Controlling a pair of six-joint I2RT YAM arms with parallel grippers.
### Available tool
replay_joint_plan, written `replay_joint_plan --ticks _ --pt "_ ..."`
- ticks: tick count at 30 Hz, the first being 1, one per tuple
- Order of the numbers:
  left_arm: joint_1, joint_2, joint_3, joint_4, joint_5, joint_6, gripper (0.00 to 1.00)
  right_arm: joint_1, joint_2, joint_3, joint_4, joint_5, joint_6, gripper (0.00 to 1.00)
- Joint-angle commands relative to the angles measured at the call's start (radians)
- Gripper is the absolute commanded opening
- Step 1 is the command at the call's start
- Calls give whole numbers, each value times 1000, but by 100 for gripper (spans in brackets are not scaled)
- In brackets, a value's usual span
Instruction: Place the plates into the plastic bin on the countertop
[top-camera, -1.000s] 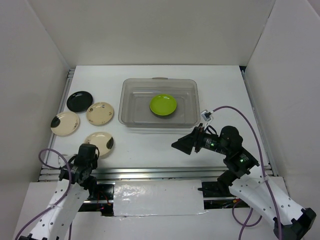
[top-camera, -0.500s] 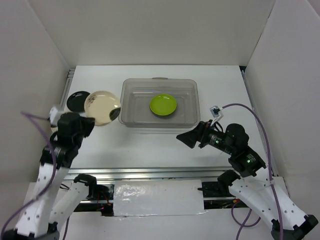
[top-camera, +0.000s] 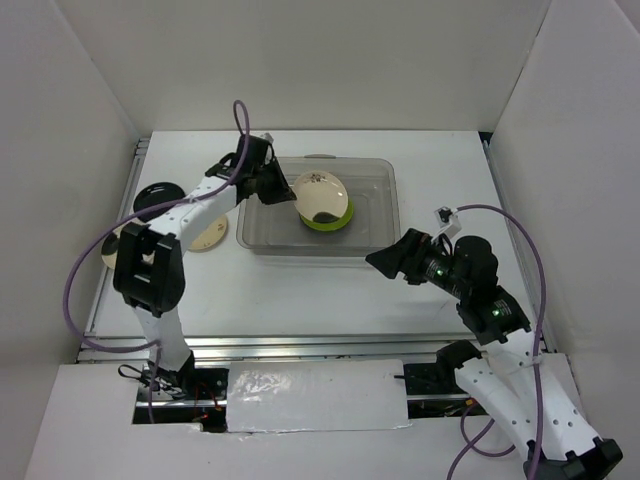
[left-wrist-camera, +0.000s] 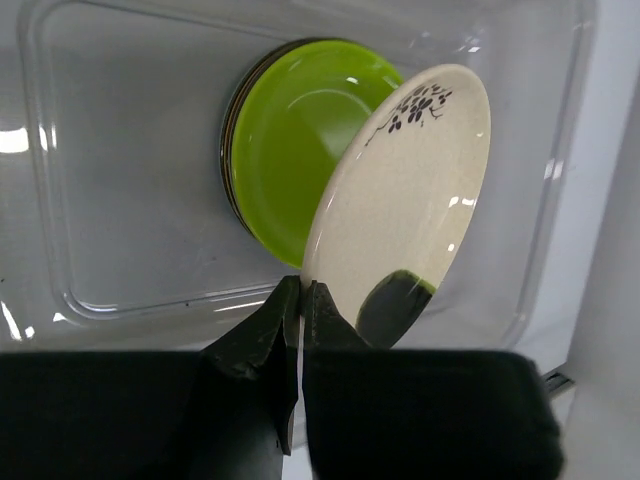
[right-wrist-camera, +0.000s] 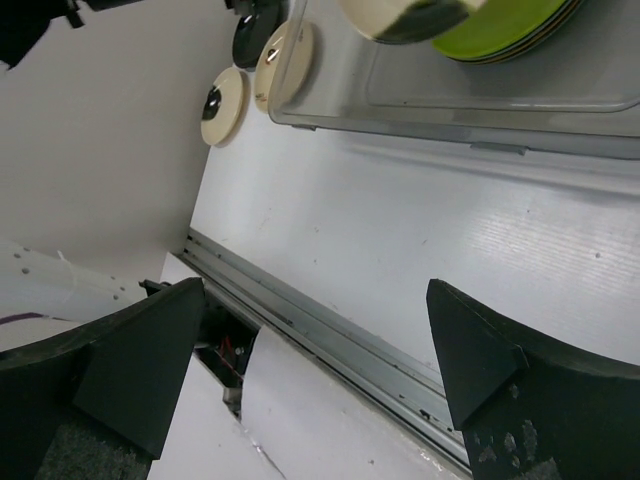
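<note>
Black left hand (left-wrist-camera: 300, 292) clamps cream plate (left-wrist-camera: 400, 200) by its rim, tilted over green plate (left-wrist-camera: 290, 150) in bin (left-wrist-camera: 45, 150). Left wrist view shows green tops a stack; top view doesn't. Right hand (right-wrist-camera: 315, 350) spread wide, empty, above tabletop (right-wrist-camera: 400, 230). Three plates (right-wrist-camera: 288, 62) sit left of bin.

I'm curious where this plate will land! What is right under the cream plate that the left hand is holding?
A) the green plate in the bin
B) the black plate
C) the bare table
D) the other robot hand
A: the left hand pinches the rim of the cream plate, which hangs tilted over the lime green plate lying inside the clear bin.
</note>
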Motion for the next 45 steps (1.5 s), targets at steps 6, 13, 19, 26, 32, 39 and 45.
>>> replay_joint_plan --ticks 6,13,19,26,32,39,45 --pt "-18 179 203 9 100 50 17 -62 -29 51 -35 -61 -46 100" --pt "-41 108 243 -111 -62 45 99 -101 -40 44 -39 -105 -58 100" --pt "-49 -309 -8 -316 -648 -207 99 -113 -71 9 17 -151 -38 100" --pt "230 -847 -677 -135 -690 -473 99 -111 -69 -78 155 -277 9 100" --pt "402 -1006 -1075 429 -526 -401 99 -79 -100 -101 201 -323 25 100" --pt "508 -743 -1116 613 -447 -461 97 -38 -112 -122 231 -352 28 100" --pt "545 -529 -1039 656 -397 -456 91 -18 -121 -107 198 -337 -1 100"
